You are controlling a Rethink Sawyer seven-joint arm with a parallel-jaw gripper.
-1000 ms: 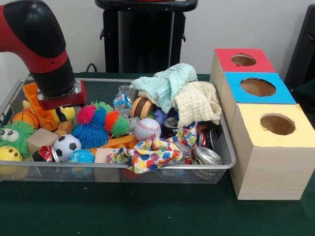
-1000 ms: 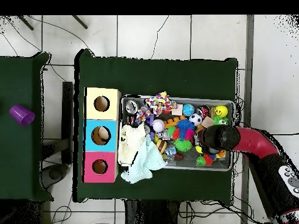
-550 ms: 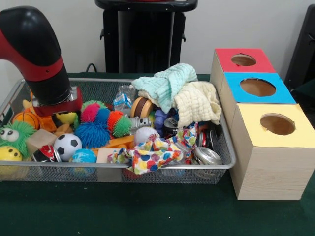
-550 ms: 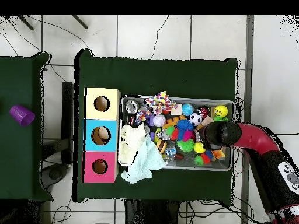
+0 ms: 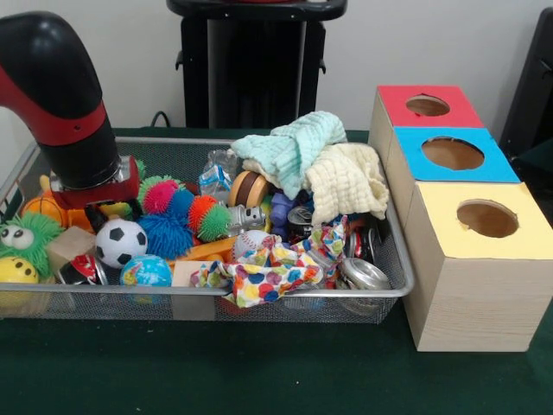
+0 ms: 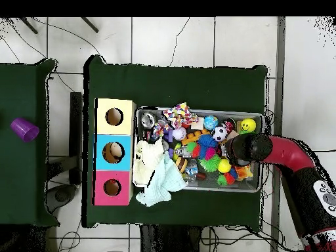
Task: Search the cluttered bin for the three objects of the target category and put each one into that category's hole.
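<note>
Arm down in the left end of the bin [image 5: 393, 259], sorting not visibly begun.

The gripper [image 5: 95, 203] sits low among the toys just behind the soccer ball [image 5: 120, 242]; its fingers are wide apart. Balls, cloths and cans are in the bin; a pale shape shows in the blue box [image 6: 113, 152] hole, unclear. The target category is not evident. No readable writing.

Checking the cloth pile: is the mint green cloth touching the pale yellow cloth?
Touching. The front view shows the mint green cloth draped over the pale yellow cloth, with no gap along their shared edge.
</note>
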